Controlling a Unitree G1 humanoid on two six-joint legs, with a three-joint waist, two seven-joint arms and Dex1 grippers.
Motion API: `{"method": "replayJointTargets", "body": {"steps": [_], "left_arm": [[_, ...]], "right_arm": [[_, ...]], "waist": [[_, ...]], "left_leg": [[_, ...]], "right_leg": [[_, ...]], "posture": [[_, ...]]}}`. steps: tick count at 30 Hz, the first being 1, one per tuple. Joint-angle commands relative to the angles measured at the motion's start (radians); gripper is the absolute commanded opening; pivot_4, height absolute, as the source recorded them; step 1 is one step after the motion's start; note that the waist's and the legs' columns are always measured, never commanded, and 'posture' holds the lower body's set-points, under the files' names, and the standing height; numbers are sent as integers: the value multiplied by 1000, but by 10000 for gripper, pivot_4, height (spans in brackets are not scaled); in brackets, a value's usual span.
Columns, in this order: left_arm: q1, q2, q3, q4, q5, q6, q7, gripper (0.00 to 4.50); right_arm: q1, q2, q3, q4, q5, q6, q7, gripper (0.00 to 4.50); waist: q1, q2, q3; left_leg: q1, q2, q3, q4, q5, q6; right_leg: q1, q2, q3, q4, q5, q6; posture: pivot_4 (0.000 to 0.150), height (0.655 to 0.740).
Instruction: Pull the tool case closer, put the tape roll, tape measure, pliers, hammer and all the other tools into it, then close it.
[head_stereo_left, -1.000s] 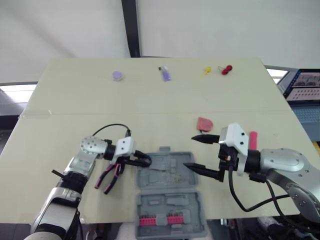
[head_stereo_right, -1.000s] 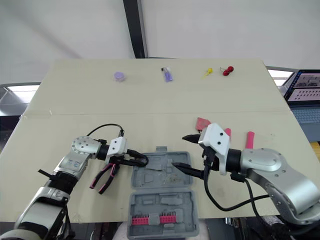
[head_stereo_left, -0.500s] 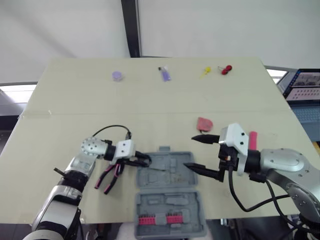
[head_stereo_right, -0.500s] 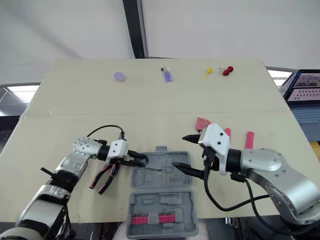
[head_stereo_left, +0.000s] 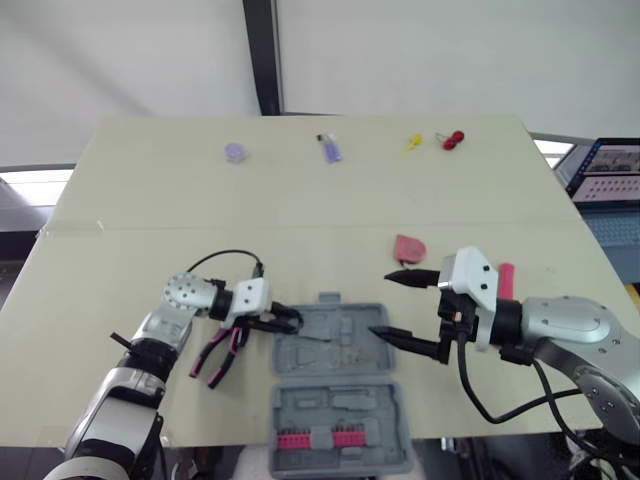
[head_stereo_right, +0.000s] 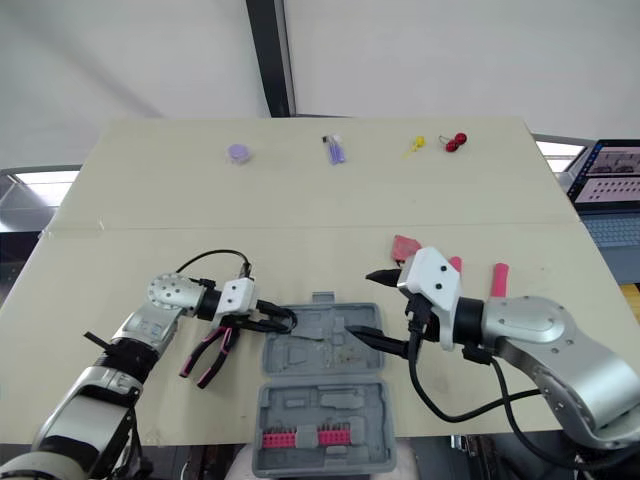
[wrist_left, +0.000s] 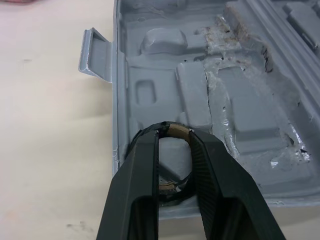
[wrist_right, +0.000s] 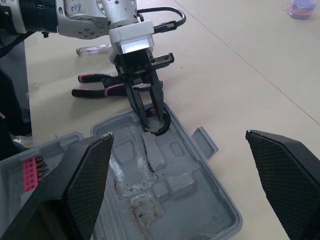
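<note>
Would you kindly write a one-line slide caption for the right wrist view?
Left gripper holds the tape roll at the open tool case's corner, pliers lying alongside.

Bright, even overhead light, faint shadows

Pliers (head_stereo_left: 219, 355) lie just left of the tool case (head_stereo_left: 345, 345); my left gripper (head_stereo_left: 284, 322) holds the tape roll (wrist_left: 176, 129) over its left edge.
</note>
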Motion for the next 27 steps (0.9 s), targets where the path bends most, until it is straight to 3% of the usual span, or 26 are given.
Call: {"method": "replayJointTargets", "body": {"steps": [1,5,10,13,18,23,27], "left_arm": [[21,24,49,-179,-117,229,-33,10187],[38,119,135,-392,-217,504,-10,10187],[119,248,258,-436,-206,613,107,10187],[232,339,438,-412,-213,624,211,17754],[450,412,688,-383,-213,606,337,42926],[691,351,952,-351,-224,575,470,44598],[778,278,1042,-387,-232,572,571,44598]], "right_arm": [[8,4,-58,4,31,-17,15,45000],[34,2,-136,80,61,-34,51,45000],[129,-8,-271,245,43,-82,113,45000],[247,-36,-374,432,-43,-165,159,45000],[318,-39,-470,730,-142,-320,182,45000],[268,3,-504,983,-230,-455,74,45000],[187,42,-511,1146,-274,-554,1,45000]], "waist": [[0,0,0],[-1,-2,1],[0,-2,1],[0,-3,1],[-3,-3,2],[-7,-3,2],[-11,-3,2]], "left_leg": [[0,0,0,0,0,0],[-1,0,-1,0,0,0],[0,0,-2,-3,0,0],[1,0,-1,-8,0,0],[3,0,2,-10,0,0],[5,0,4,-12,0,0],[5,1,4,-12,0,0]], "right_leg": [[0,0,0,0,0,0],[0,0,0,0,0,0],[0,0,0,0,0,0],[0,0,0,-1,0,0],[-1,0,2,-1,0,0],[-1,0,3,-2,0,0],[-1,0,3,-2,0,0]], "posture": [[1500,7400],[1500,7400],[1500,7400],[1500,7400],[1500,7400],[1500,7400],[1500,7400]]}}
